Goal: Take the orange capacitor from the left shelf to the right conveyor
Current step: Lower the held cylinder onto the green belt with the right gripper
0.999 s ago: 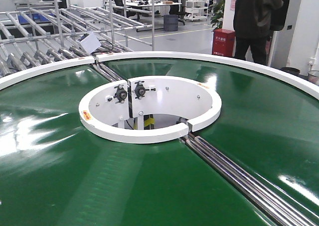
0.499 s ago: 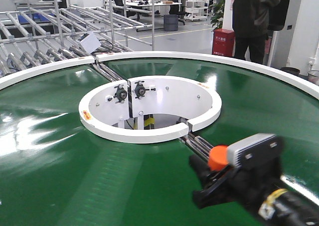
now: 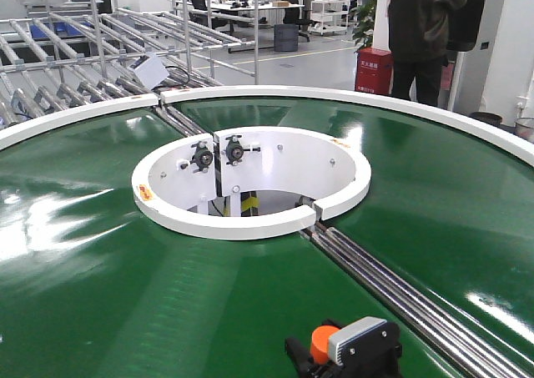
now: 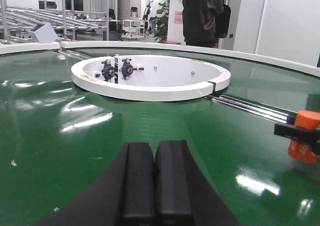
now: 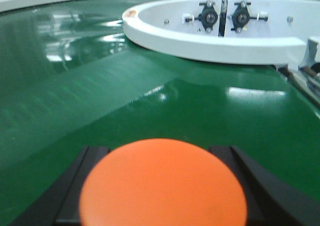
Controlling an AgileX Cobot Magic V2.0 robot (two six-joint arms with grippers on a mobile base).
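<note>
**Capacitor held low over the belt, right arm carrying**

Going L to R. Far left bkgd, the left shelf (image 3: 75,36): steel roller rails behind the belt, nothing near it now.

Left gripper (image 4: 156,153): pads pressed together, nothing between them, sitting low over the right conveyor (image 3: 125,278). Idle, as far as I can judge.

Centre: white ring (image 3: 250,182) w/ bearing blocks, steel rollers (image 3: 400,286) running out toward the near-right edge.

Right side: right gripper (image 3: 334,349) at the bottom edge of the front view, jaws closed around the orange capacitor (image 3: 324,343). Left wrist view shows the capacitor (image 4: 304,142) gripped mid-body, cap above the black jaws, lower end w/ white print poking out below, tilted a bit. Whether it touches the belt or hangs just above it, can't tell; a reflection sits right under it. Right wrist cam: the orange top (image 5: 163,186) fills the lower middle of the frame, jaw on either side.

Handling, my read: small rigid cylinder, prob. light, smooth skin so could slip or swivel in a two-sided pinch. Mid-body hold across the round side looks right. Narrow base + glossy belt = may topple if let go while tilted; square it upright first.
</note>
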